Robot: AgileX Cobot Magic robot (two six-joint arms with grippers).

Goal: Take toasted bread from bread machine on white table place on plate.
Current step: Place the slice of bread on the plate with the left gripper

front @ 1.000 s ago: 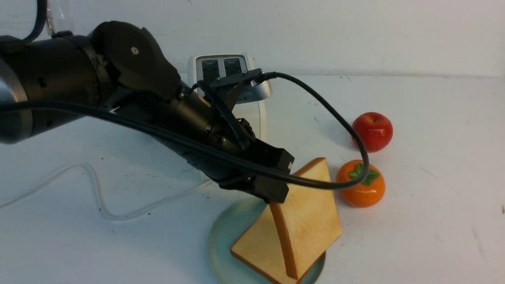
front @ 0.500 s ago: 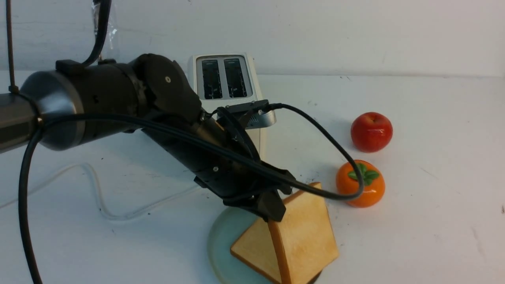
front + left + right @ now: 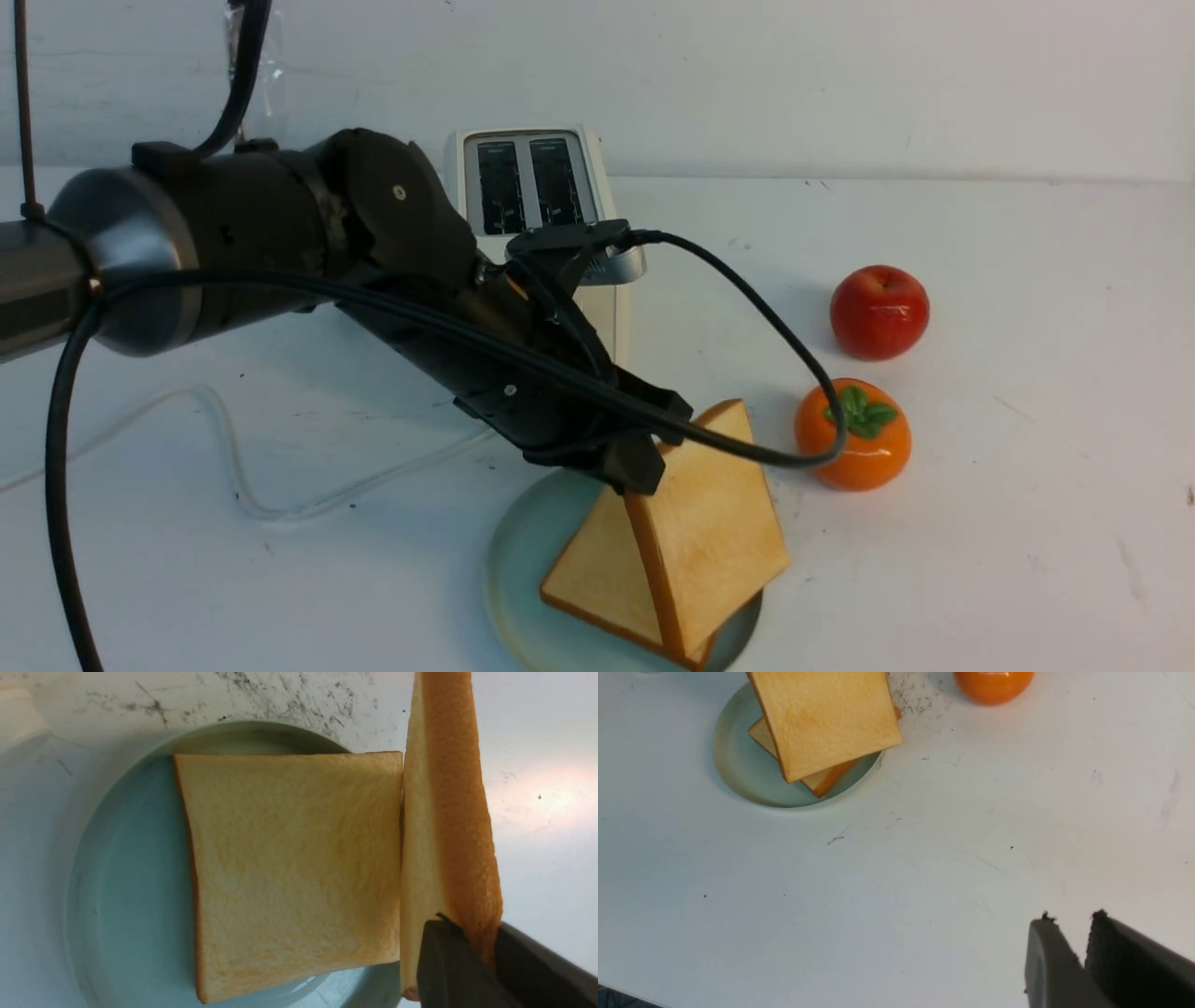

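My left gripper (image 3: 653,450) is shut on the upper edge of one toasted bread slice (image 3: 719,532) and holds it tilted, steeply on edge, over the pale teal plate (image 3: 523,560). The second slice (image 3: 597,579) lies flat on that plate, under the held one. In the left wrist view the fingers (image 3: 472,935) pinch the held slice's crust (image 3: 448,812) beside the flat slice (image 3: 294,872) on the plate (image 3: 126,882). The white bread machine (image 3: 532,182) stands behind on the white table (image 3: 1027,513), both slots empty. My right gripper (image 3: 1069,919) is partly open and empty, over bare table.
A red apple (image 3: 879,311) and an orange persimmon-like fruit (image 3: 852,434) sit right of the plate. The toaster's white cord (image 3: 224,448) loops across the table at left. The right wrist view shows the plate (image 3: 738,770) and held slice (image 3: 826,718) far off.
My left arm swung down and lowered the held slice toward the plate, then eased it slightly up and left. The flat slice and the fruit stayed put.
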